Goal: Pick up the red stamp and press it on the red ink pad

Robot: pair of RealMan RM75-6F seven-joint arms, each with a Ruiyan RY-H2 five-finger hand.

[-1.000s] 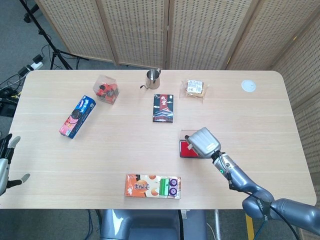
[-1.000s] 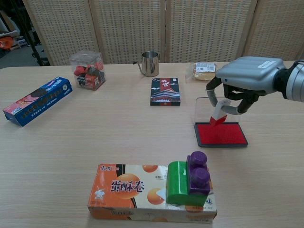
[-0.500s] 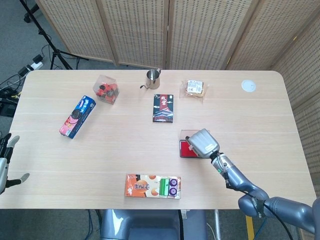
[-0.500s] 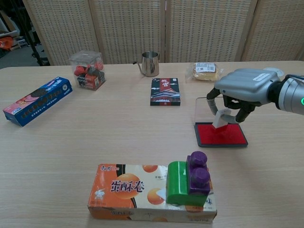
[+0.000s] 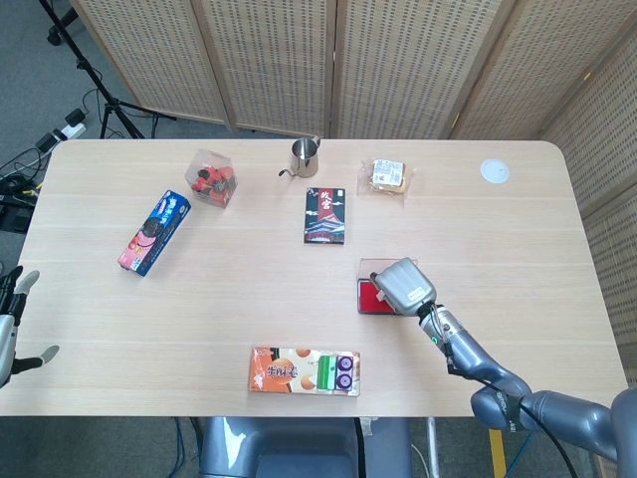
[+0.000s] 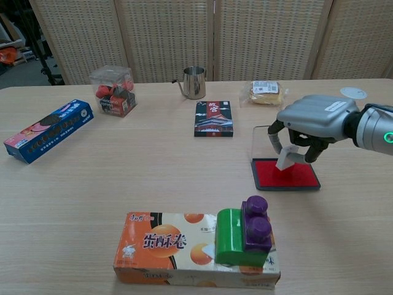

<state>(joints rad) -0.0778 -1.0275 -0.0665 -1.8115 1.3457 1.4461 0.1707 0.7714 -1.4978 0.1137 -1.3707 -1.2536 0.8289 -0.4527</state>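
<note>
Fingers of the right hand (image 6: 310, 120) curl around the red stamp (image 6: 286, 158), holding it tilted with its lower end down on the red ink pad (image 6: 285, 174), whose clear lid stands open behind it. From the head view the hand (image 5: 402, 285) covers most of the pad (image 5: 367, 296) near the right front of the bench (image 5: 478, 239). At the bench's left edge the left hand (image 5: 10, 324) holds nothing, fingers spread.
</note>
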